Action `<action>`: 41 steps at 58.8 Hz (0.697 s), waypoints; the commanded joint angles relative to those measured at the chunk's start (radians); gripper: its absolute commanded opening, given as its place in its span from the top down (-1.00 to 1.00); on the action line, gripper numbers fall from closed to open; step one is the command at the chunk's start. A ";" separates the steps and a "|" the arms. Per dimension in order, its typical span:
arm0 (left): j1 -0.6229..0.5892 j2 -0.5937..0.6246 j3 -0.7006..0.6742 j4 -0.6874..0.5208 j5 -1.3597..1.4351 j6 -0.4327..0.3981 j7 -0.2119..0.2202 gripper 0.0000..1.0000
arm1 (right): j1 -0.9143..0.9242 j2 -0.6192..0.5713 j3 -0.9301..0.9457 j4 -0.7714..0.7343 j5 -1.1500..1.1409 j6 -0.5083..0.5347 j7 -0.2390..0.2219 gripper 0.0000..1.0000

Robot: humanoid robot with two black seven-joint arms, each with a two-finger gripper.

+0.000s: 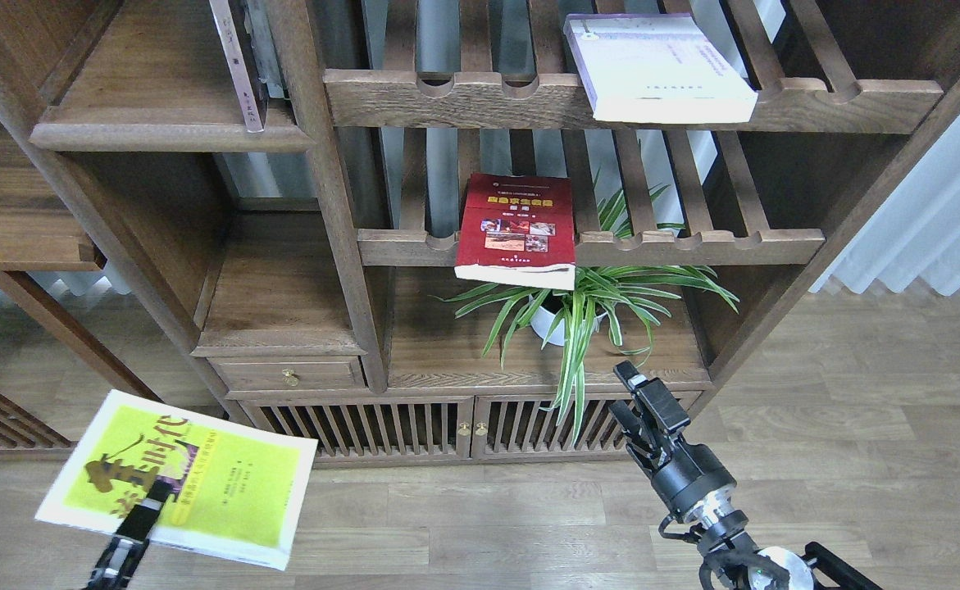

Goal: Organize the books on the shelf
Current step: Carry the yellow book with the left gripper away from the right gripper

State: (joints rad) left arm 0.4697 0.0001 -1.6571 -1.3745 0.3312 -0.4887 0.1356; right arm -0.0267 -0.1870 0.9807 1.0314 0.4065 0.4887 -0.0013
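Three paperbacks: red (pixel 516 225), yellow-green (pixel 180 479), white (pixel 660 65); one potted plant (pixel 578 315).

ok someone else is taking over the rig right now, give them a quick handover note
Left gripper: shut on the yellow-green book, held low at the left, above the floor, cover up.
Right gripper: holds nothing, low in front of the cabinet doors; open or shut is hard to tell.
Red book: flat on the middle slatted shelf, front edge overhanging the spider plant.
White book with purple edge: flat on the top slatted shelf.
Solid shelf, upper left: a thin book stands there.
Done: one book picked up. Left: place it, then fetch the other two.
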 commanded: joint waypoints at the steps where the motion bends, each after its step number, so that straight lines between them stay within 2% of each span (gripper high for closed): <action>1: 0.030 0.000 -0.003 -0.008 0.002 0.000 0.062 0.91 | 0.002 0.029 0.000 -0.001 -0.005 0.000 -0.002 -0.97; 13: 0.125 0.000 0.003 -0.008 -0.017 0.000 0.067 0.92 | 0.004 0.031 0.000 0.001 -0.008 0.000 -0.002 -0.97; 20: 0.125 0.000 -0.062 -0.008 -0.017 0.000 0.071 0.92 | 0.004 0.021 0.000 -0.001 -0.005 0.000 -0.002 -0.97; 31: 0.098 0.000 -0.161 -0.008 -0.017 0.000 0.093 0.91 | 0.002 0.023 0.000 -0.001 -0.005 0.000 -0.002 -0.97; 41: 0.009 0.000 -0.263 -0.003 -0.017 0.000 0.108 0.91 | 0.004 0.029 0.000 -0.001 -0.006 0.000 -0.002 -0.97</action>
State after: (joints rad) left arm 0.5319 0.0000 -1.8607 -1.3805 0.3139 -0.4887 0.2312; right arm -0.0244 -0.1617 0.9802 1.0311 0.4017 0.4887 -0.0023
